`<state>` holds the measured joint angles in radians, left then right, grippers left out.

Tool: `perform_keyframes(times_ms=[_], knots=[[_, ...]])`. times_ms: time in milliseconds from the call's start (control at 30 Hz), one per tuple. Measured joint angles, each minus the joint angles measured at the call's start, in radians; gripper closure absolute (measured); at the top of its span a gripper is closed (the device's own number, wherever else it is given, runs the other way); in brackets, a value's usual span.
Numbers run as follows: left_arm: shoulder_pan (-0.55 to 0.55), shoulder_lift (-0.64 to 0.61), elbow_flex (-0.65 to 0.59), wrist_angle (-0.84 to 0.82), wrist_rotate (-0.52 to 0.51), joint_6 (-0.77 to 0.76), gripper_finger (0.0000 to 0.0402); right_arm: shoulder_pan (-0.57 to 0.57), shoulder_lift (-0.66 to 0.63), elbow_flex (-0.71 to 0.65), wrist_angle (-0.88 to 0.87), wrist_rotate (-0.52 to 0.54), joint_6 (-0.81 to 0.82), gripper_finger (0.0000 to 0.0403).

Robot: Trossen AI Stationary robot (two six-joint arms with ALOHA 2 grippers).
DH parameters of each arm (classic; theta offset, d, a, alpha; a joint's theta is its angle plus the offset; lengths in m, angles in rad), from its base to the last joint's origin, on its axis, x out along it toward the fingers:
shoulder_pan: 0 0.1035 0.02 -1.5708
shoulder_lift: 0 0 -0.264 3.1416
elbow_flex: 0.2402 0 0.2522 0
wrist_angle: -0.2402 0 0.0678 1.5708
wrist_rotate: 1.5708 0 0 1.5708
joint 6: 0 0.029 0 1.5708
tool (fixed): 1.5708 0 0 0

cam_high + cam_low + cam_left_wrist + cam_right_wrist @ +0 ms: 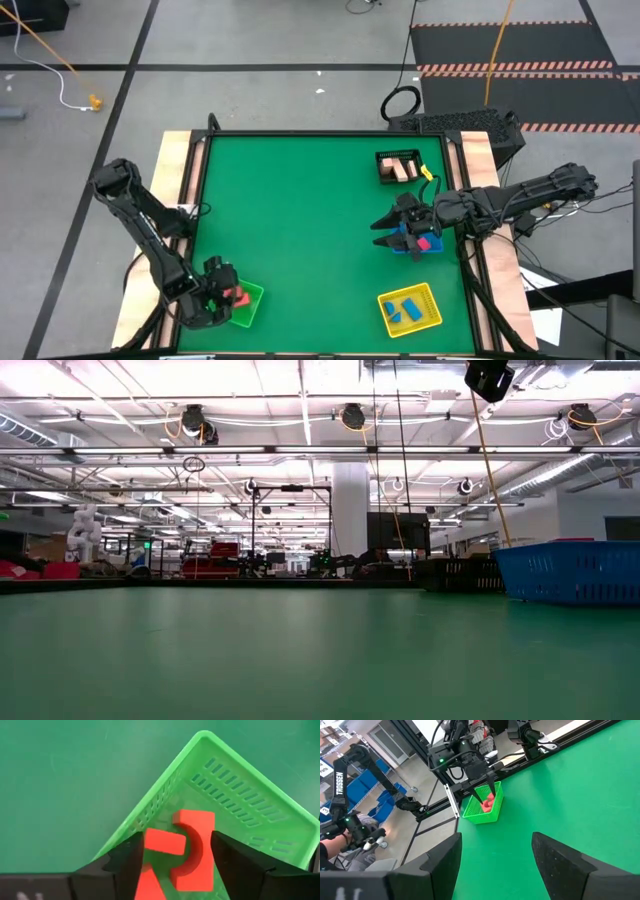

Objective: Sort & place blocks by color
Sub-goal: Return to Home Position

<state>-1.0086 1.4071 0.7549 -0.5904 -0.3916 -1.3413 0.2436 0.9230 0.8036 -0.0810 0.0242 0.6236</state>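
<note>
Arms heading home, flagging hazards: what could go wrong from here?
Left gripper: open fingers straddle the red blocks in the green tray; a sideways exit could drag blocks or snag its wall. That tray sits near the table corner, so a snag might shove it off. Right gripper hovers over the blue tray.

A green desk [300,220] is lying between pale wooden side rails [178,180], and four containers are sitting on it. In the high view, a green tray [252,296] is resting at the lower-left corner and a yellow tray [435,315] at the lower right. A blue tray [402,246] is sitting just above the yellow one along the right edge, and a black mesh basket [398,155] is standing higher still. In the low view the blue tray's slotted wall is rising at the right. Grey floor [250,40] is surrounding the desk, where a black cable coil [387,103], a white cable [65,90] and dark striped mats [500,45] are lying.
</note>
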Motion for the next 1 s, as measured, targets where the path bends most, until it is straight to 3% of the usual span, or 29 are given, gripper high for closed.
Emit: perform_keyframes(times_ms=[167,367,633,767,1000], knots=[[0.019,-0.019,0.043,-0.007,-0.037,0.167,0.014,0.0,0.0,0.0,0.0,0.0,0.0,0.0172],[0.077,-0.094,0.052,-0.025,-0.211,0.476,0.0143,0.0,0.0,0.0,0.0,0.0,0.0,0.0172],[0.295,-0.162,0.051,-0.035,-0.289,0.812,0.0148,0.0,0.0,0.0,-0.001,0.0,0.0,0.0172],[0.439,-0.191,0.005,0.058,-0.256,0.969,0.0148,0.0,0.0,0.0,0.0,0.0,0.0,0.0172],[0.662,-0.376,-0.275,0.509,-0.028,1.197,0.0149,0.0,0.0,0.0,0.0,0.0,0.0,0.0172]])
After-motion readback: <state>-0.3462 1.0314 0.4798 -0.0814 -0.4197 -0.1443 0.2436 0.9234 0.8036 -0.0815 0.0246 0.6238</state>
